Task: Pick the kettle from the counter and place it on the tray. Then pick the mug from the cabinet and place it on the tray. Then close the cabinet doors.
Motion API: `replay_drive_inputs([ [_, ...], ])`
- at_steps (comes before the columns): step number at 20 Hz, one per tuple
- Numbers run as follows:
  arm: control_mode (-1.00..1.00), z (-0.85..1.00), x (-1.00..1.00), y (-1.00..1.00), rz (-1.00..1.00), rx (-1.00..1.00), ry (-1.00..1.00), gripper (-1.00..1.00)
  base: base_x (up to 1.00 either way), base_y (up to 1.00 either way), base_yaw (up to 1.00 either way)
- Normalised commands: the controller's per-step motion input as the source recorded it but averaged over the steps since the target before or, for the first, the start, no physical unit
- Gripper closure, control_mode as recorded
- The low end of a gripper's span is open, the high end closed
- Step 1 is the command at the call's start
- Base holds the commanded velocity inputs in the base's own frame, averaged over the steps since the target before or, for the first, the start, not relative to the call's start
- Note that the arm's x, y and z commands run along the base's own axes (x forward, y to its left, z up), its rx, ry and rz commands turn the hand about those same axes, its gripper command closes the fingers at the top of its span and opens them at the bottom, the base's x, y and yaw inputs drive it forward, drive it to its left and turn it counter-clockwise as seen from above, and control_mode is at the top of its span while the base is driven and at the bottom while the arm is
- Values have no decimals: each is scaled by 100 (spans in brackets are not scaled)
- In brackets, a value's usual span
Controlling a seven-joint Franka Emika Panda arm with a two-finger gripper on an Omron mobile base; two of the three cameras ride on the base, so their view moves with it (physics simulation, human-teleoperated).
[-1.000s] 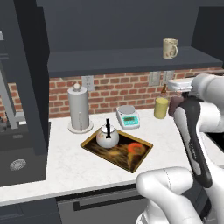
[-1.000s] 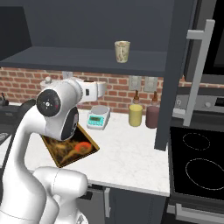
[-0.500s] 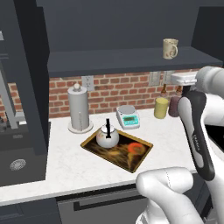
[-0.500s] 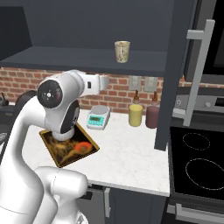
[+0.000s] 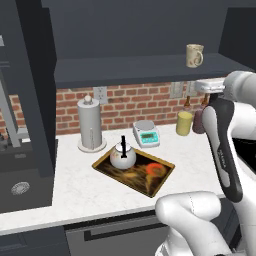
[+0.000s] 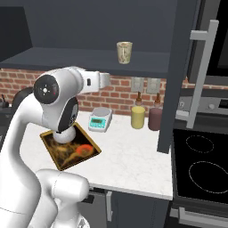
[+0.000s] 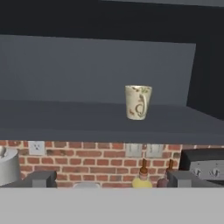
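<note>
The end effector (image 7: 112,179) is hanging spread wide and empty, its two dark fingertips (image 7: 41,178) standing well apart at the foot of the hand view and pointing into the open cabinet (image 6: 67,26); below and behind it the kettle (image 5: 123,156) is already sitting on the tray (image 5: 161,180), which is lying on the bench (image 5: 65,192); ahead of the end effector and above it, the mug (image 7: 138,102) is standing upright on the cabinet shelf (image 7: 61,116), apart from everything else, its loop handle apparently turned toward the camera. The cream mug is looking, by judgement, light, rigid and breakable, with a smooth glaze that could slip under a loose pinch; the sensible hold seems to be across the body at mid-height, fingers to either side of the handle, squeezed gently. Farthest off, the cabinet's dark back wall is closing the scene; to the right a cabinet door (image 6: 176,67) is standing open.
</note>
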Motion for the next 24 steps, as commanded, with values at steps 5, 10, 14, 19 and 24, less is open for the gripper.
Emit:
replay_drive_inputs([
  [5, -100, 13, 8, 0, -1, 0, -2, -100, 0, 0, 0],
  [10, -100, 19, 44, 0, -3, 0, 0, -100, 0, 0, 0],
  [14, -100, 25, 57, -5, 0, 0, 4, -100, 0, 0, 0],
  [19, -100, 21, 33, -33, 4, 0, 2, -100, 0, 0, 0],
  [24, -100, 8, 17, -63, 9, 6, 0, -100, 0, 0, 0],
])
